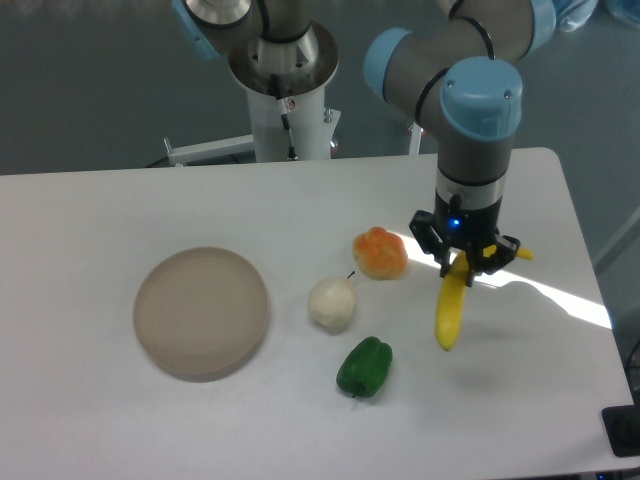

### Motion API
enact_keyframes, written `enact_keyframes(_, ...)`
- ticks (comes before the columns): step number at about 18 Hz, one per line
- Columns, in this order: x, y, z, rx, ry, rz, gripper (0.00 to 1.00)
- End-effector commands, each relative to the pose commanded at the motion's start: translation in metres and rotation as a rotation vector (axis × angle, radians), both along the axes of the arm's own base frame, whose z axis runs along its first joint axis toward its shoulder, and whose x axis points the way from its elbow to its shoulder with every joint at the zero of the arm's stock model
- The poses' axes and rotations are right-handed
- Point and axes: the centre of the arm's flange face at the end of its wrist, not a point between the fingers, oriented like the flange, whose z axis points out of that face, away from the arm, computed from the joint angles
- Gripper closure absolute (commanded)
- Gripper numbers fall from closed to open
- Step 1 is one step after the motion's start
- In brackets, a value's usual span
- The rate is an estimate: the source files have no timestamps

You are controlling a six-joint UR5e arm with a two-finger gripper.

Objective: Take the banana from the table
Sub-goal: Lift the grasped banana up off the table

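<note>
The banana point(450, 312) is bright yellow and hangs almost upright, its middle between my fingers and its lower tip pointing down well above the white table point(120, 420). My gripper point(463, 266) points straight down at the right side of the table and is shut on the banana's middle. A small yellow bit sticks out to the right of the fingers. The lower tip does not touch the table.
An orange-red lumpy fruit point(381, 253) lies just left of the gripper. A pale round fruit point(332, 303) and a green pepper point(364, 367) lie left of the banana. A round beige plate point(201, 312) sits at the left. The table's right edge is close.
</note>
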Motion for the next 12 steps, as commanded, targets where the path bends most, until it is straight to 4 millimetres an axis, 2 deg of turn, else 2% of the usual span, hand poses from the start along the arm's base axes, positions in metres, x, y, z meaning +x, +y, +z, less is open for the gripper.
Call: enact_keyframes(12,-0.0078,0.0057,0.0011,0.008,0.020,-0.028,0.63)
